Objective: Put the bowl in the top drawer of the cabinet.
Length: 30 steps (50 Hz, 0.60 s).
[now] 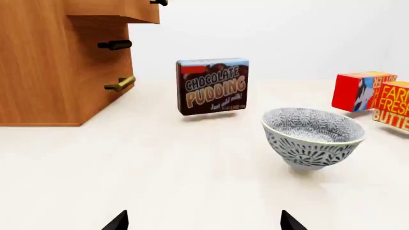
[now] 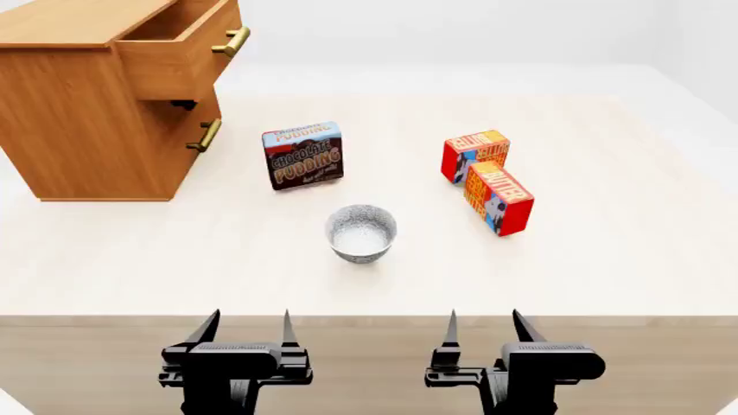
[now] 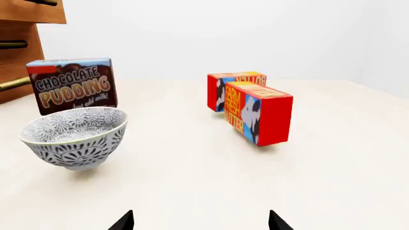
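The cabinet [image 2: 92,112] stands at the desk's [image 2: 600,259] far left, its top drawer [image 2: 173,52] pulled open; the bowl [image 2: 361,232] sits mid-desk, ungrasped; left claw [image 2: 245,327] and right claw [image 2: 485,324] gape empty; next: approach and grip the rim.

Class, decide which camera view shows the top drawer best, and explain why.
The head view: it shows the top drawer pulled out of the cabinet, its open inside and brass handle visible from above. The left wrist view catches only its underside corner; the right wrist view shows just a sliver of wood at the frame edge.
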Motion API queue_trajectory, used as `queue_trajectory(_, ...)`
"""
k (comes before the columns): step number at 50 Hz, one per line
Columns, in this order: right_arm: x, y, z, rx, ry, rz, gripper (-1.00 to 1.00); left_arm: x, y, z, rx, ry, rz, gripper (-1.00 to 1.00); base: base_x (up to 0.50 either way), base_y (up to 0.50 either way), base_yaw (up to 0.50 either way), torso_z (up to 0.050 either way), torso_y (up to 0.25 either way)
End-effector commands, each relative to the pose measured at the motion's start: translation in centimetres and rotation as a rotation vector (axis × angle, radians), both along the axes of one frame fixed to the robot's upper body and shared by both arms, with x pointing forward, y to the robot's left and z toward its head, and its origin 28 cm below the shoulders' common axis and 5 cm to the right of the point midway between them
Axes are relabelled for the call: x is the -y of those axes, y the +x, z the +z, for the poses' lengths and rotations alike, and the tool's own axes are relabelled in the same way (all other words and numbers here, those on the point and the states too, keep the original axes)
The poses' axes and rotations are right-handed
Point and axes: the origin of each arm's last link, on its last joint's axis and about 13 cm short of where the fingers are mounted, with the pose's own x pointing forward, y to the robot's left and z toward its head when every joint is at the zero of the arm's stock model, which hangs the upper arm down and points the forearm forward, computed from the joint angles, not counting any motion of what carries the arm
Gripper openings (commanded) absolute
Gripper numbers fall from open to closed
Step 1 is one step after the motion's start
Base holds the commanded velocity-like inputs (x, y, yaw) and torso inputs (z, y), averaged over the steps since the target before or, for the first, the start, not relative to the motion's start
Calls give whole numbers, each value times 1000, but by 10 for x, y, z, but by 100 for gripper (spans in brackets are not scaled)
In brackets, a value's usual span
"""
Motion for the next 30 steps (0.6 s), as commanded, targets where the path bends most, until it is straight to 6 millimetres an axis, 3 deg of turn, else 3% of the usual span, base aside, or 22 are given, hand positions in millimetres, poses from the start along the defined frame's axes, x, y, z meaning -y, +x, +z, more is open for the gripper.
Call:
queue_trajectory(1,-1,0,0,-10,-4,5,100,0,0,0,1,-10,-3,100,0,0,0,0,0)
queue_trajectory(8,-1,0,2,-16,4,9,100,-2,-1,1,-7,-63,-44,100,0,0,0,6,0)
queue_trajectory(19,6,10,17,-9,-11,-47,100,-1,9,17,15,-60,-92,100,0,0,0,49,0)
queue_trajectory(25,12,24,36,-18,-11,-57,100,-2,27,44,-30,-81,-135,100,0,0,0,50,0)
queue_trajectory(30,17,37,68,-30,20,-11,100,-5,47,72,-3,-62,-121,100,0,0,0,50,0)
